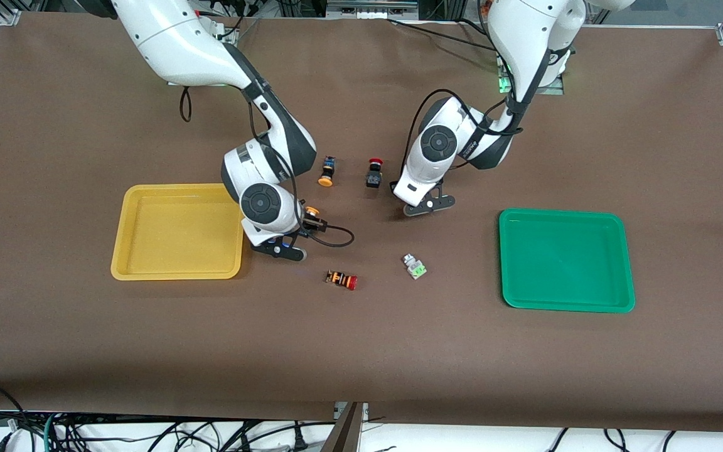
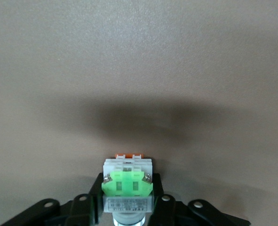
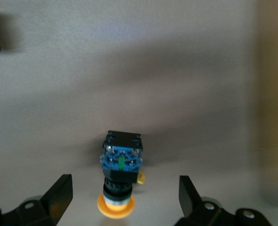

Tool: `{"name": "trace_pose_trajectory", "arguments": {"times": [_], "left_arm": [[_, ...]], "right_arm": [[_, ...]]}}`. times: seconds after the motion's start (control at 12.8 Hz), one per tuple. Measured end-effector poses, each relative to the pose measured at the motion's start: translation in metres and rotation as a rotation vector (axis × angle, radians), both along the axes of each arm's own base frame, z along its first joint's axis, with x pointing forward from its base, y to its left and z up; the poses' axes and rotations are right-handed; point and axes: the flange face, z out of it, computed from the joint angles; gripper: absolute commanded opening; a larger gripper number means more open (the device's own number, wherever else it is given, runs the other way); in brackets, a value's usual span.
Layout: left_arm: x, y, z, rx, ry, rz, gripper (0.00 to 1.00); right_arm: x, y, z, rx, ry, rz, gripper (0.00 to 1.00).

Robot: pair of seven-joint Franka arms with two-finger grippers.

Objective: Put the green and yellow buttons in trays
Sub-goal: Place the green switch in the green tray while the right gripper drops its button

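Note:
My left gripper (image 1: pixel 427 202) is shut on a light-green button (image 2: pixel 127 181) with a whitish-grey body and holds it just above the bare table, between the red-capped black switch and the green tray (image 1: pixel 619 263). The second green button (image 1: pixel 415 267) lies on the table nearer the front camera. My right gripper (image 1: pixel 309 221) is open and low beside the yellow tray (image 1: pixel 176 273). Its fingers (image 3: pixel 59 193) are above a yellow-capped button (image 3: pixel 122 165) lying on the table (image 1: pixel 311 212), without touching it. The second yellow button (image 1: pixel 327 171) lies farther from the camera.
A red-capped black switch (image 1: pixel 374 172) lies beside the second yellow button. A red-capped switch with an orange-striped body (image 1: pixel 342 279) lies nearer the camera than my right gripper. Both trays hold nothing. A black cable (image 1: pixel 336 237) loops above the table by my right gripper.

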Motion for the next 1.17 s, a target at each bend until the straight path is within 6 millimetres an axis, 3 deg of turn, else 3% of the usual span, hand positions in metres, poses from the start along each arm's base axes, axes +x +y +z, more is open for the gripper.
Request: {"name": "trace_pose_trajectory", "arguments": {"times": [0.08, 0.16, 0.23, 0.47, 0.62, 0.7, 0.86, 0.94, 1.09, 1.17], "left_arm": [[0.004, -0.001, 0.005, -0.004, -0.006, 0.002, 0.01], [0.008, 0.0, 0.014, 0.002, -0.002, -0.003, 0.01], [0.016, 0.004, 0.029, 0.022, 0.005, -0.019, 0.02], [0.071, 0.049, 0.107, 0.093, 0.042, -0.107, 0.02], [0.115, 0.103, 0.15, 0.078, 0.058, -0.196, 0.04], [0.134, 0.138, 0.157, 0.057, 0.059, -0.252, 0.05], [0.159, 0.208, 0.139, 0.023, 0.084, -0.349, 0.05], [0.168, 0.243, 0.119, 0.018, 0.108, -0.392, 0.07], [0.189, 0.309, 0.073, 0.022, 0.113, -0.465, 0.09], [0.198, 0.327, 0.056, 0.014, 0.1, -0.492, 0.14]], "right_arm": [[0.0, 0.001, -0.007, -0.002, -0.001, -0.019, 0.89], [-0.001, 0.002, -0.013, -0.002, -0.004, -0.031, 0.36], [-0.002, 0.005, -0.019, -0.001, -0.006, -0.036, 0.0], [-0.006, 0.009, -0.025, -0.005, -0.007, -0.047, 0.0], [-0.002, 0.008, -0.018, -0.002, -0.011, -0.027, 0.0], [0.002, 0.001, -0.008, -0.005, 0.001, 0.007, 0.0], [0.019, -0.035, 0.025, -0.007, 0.04, 0.092, 0.0], [0.03, -0.065, 0.043, -0.011, 0.063, 0.138, 0.0], [0.054, -0.144, 0.066, -0.012, 0.095, 0.244, 0.0], [0.063, -0.184, 0.068, -0.011, 0.112, 0.291, 0.0]]}}
